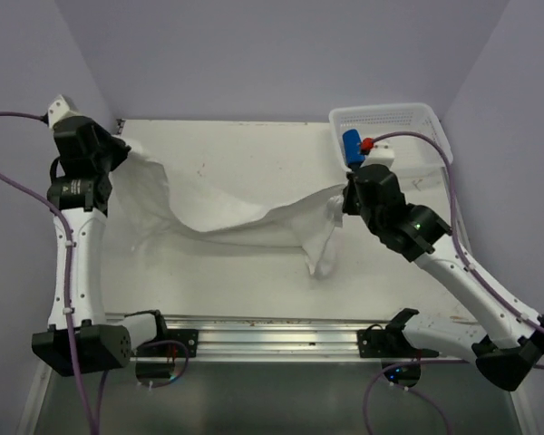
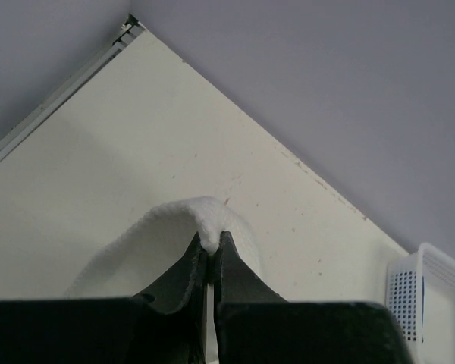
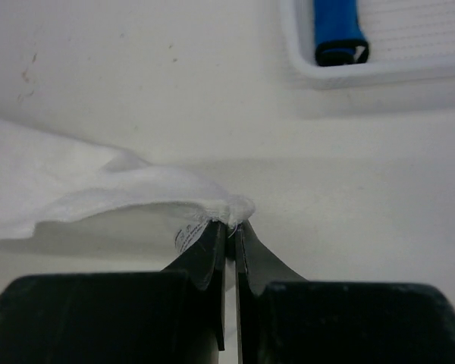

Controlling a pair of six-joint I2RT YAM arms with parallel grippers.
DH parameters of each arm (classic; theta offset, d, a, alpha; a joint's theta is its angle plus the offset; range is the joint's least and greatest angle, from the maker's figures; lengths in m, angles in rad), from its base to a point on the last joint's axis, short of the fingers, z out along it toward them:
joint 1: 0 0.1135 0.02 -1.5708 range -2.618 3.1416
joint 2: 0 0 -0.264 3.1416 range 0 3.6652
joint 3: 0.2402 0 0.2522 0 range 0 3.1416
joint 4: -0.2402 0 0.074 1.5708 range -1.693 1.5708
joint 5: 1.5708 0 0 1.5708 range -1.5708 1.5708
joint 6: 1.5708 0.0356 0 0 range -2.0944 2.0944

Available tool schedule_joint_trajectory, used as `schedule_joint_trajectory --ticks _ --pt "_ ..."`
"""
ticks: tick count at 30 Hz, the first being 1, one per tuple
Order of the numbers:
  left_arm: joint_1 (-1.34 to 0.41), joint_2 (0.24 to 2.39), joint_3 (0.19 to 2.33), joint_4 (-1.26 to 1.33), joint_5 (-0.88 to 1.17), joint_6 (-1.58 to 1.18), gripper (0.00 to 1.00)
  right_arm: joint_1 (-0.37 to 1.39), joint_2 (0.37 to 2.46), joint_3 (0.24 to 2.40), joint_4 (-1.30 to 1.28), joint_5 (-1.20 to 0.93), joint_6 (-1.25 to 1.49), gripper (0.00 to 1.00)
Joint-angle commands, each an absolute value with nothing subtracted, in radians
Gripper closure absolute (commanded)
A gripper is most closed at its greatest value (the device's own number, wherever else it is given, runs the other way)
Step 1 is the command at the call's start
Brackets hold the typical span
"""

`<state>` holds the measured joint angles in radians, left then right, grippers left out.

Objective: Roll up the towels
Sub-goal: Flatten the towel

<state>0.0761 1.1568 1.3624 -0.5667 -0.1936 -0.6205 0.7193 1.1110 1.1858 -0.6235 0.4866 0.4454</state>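
From above, the white towel (image 1: 227, 217) hangs stretched between the two arms, its middle sagging onto the surface (image 1: 254, 154) and a loose flap dropping below its right end. The left claw (image 1: 120, 154) grips the towel's far-left corner near the back left of the surface. The right claw (image 1: 346, 195) grips the other end just in front of the basket (image 1: 417, 116). Only this view shows the whole span.

The left wrist view gives the detail lost from above: its fingers (image 2: 186, 273) are clenched tight on a small fold of white cloth held off the surface, with one corner of the basket at the right edge. The right wrist view shows its own fingers (image 3: 205, 258) likewise clenched on a frayed towel edge. Beyond them the blue towel (image 3: 335, 26) lies as a compact roll inside the basket, which the left wrist view does not show
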Motion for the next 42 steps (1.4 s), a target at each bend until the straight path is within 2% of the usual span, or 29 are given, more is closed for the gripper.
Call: schedule_joint_trajectory --ticks 1,5,16,22,26,31,37,42 --pt "0.268 1.209 1.442 -0.5 0.193 -0.724 1.0 0.62 1.045 1.232 -0.73 0.61 0.399 1.0" --pt "0.392 1.25 1.399 -0.421 0.404 -0.808 1.0 0.563 1.009 1.33 -0.801 0.649 0.344 1.0" --pt "0.549 1.276 1.419 -0.295 0.685 -1.038 1.0 0.545 0.983 1.629 -0.986 0.772 0.267 1.0" --pt "0.597 1.221 1.327 -0.129 0.801 -1.178 1.0 0.546 0.937 1.68 -1.089 0.747 0.282 1.0" --pt "0.632 1.145 1.218 0.087 0.867 -1.29 1.0 0.546 0.87 1.692 -1.147 0.735 0.311 1.0" --pt "0.635 1.066 1.192 0.178 0.87 -1.309 1.0 0.546 0.827 1.718 -1.209 0.712 0.339 1.0" --pt "0.597 0.921 1.282 -0.231 0.698 -1.033 1.0 0.546 0.812 1.755 -1.249 0.651 0.36 1.0" --pt "0.598 0.752 1.208 -0.374 0.514 -0.959 1.0 0.546 0.778 1.714 -1.256 0.597 0.36 1.0"
